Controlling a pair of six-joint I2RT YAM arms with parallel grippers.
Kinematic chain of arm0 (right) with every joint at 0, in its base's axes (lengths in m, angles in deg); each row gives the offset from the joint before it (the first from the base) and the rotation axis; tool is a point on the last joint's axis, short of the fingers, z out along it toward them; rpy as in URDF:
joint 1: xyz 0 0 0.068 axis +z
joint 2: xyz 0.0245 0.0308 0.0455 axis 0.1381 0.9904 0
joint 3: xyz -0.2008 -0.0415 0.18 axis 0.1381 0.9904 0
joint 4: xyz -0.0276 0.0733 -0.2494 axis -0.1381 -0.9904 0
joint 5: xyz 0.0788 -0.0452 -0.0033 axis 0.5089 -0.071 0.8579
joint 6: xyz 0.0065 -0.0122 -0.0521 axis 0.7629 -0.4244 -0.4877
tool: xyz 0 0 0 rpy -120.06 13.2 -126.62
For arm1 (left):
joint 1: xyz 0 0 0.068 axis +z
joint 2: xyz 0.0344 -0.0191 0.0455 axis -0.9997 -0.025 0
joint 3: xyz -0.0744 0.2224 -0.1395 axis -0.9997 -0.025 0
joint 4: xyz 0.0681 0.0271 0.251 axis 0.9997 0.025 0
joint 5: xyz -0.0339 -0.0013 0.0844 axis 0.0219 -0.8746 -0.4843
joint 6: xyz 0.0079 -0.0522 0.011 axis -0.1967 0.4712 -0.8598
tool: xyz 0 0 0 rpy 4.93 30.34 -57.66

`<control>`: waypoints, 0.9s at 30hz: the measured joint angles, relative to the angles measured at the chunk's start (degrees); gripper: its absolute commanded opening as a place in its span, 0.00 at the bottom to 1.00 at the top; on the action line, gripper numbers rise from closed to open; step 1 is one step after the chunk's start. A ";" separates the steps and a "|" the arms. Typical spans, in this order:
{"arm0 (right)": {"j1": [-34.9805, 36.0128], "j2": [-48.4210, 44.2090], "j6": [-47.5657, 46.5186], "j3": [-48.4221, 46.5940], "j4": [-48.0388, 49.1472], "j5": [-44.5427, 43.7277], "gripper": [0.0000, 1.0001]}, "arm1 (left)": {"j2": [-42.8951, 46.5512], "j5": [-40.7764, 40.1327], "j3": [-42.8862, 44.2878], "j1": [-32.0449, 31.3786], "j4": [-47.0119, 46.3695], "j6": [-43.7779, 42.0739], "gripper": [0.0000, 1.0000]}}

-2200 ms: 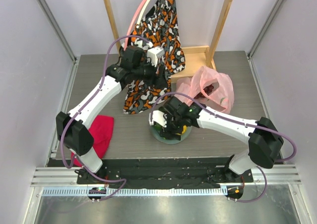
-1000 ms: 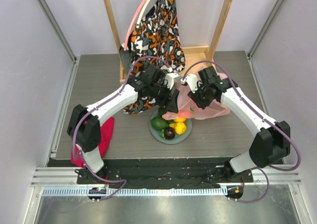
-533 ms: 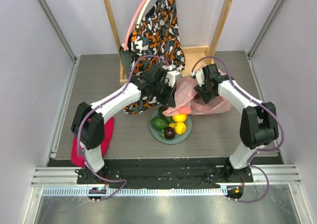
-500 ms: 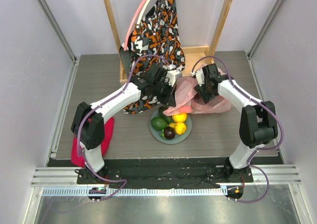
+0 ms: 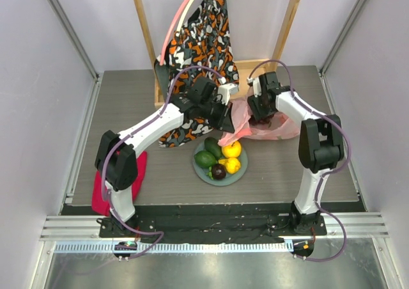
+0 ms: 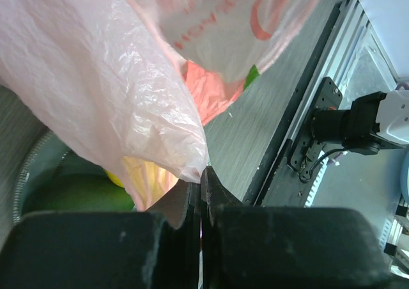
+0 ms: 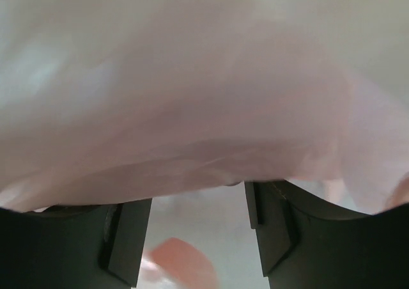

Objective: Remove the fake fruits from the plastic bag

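Grey-green round plate [image 5: 211,179] sat near the middle of a grey wood-grain table [image 5: 121,103], crumpled solid red cloth [image 5: 138,169] lay at nine o'clock of the plate, orange-black-white patterned garment [image 5: 208,30] hung at twelve o'clock on a pale wooden frame [image 5: 289,27].
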 measured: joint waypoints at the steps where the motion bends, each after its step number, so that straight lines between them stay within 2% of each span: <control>1: -0.28 1.57 0.48 -1.36 0.26 0.26 0.58 | -0.28 0.22 0.00 -0.13 0.02 0.07 0.00; 3: -0.79 5.33 1.36 -4.33 0.87 0.48 0.43 | -0.83 0.52 0.00 -0.39 0.00 0.20 0.00; 4: -1.05 7.13 1.44 -5.79 1.27 0.70 0.24 | -1.01 0.55 0.00 -0.50 0.02 0.20 0.00; 7: -1.75 10.88 1.11 -10.67 1.27 1.27 0.04 | -1.14 0.46 0.00 -0.63 0.02 0.15 0.00; 8: -2.05 11.63 1.05 -12.35 0.57 1.92 0.01 | -1.14 0.44 0.00 -0.63 0.02 0.11 0.00; 11: -3.06 12.11 0.57 -14.88 -2.38 4.94 0.01 | -1.18 -0.07 0.00 -0.63 0.02 -0.26 0.00; 15: -4.48 9.03 -0.44 -13.42 -3.98 9.70 0.01 | -2.58 -0.79 1.77 -0.63 0.31 -0.42 0.00; 20: -5.40 -8.59 -2.89 -3.89 -8.98 16.00 0.01 | -8.04 -2.38 9.05 -0.63 0.61 -0.39 0.00; 24: -5.14 -23.52 -4.79 -1.42 -12.66 18.10 0.01 | -13.33 -3.43 16.37 -0.63 0.70 -0.37 0.00; 27: -5.09 -30.58 -5.73 -0.28 -13.90 18.82 0.01 | -17.68 -3.69 23.02 -0.63 0.72 -0.26 0.00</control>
